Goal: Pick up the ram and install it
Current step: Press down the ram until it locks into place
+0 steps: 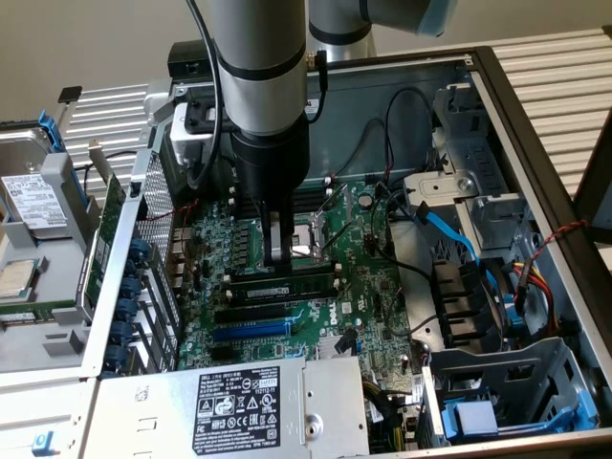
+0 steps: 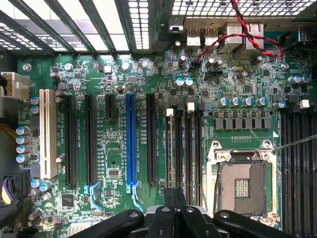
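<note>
Black gripper (image 2: pixel 174 198) fingers pressed together, holding nothing.
We hover them above the long green ram stick (image 1: pixel 284 281), seated among black memory slots, likely pressing it home.

Silver arm (image 1: pixel 258 57) — black hand (image 1: pixel 279 239)

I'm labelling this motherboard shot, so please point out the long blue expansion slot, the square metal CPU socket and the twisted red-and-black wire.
Long blue expansion slot (image 2: pixel 131 144): wrist view, mid-length of its plastic body.
Square metal CPU socket (image 2: pixel 242 179): wrist view, centre of the contact field.
Twisted red-and-black wire (image 2: pixel 246 26): wrist view, on its twisted upper run.
</note>
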You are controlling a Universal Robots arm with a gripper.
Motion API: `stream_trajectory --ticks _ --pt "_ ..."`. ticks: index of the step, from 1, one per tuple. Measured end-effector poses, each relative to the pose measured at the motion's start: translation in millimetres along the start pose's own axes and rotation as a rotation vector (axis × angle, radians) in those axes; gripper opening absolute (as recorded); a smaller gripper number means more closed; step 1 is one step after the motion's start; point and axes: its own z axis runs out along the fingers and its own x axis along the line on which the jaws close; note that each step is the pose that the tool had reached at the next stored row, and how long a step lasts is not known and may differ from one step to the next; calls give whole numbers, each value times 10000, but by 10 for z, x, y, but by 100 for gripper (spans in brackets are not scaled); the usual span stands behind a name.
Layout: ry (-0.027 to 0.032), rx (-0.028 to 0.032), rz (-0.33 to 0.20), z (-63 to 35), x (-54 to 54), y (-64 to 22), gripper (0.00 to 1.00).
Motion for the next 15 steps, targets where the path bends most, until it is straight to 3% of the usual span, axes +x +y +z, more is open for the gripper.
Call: stream_trajectory --ticks 3,15 --pt "-1 3 65 0 0 0 10" --pt "-16 94 2079 17 1 0 10"
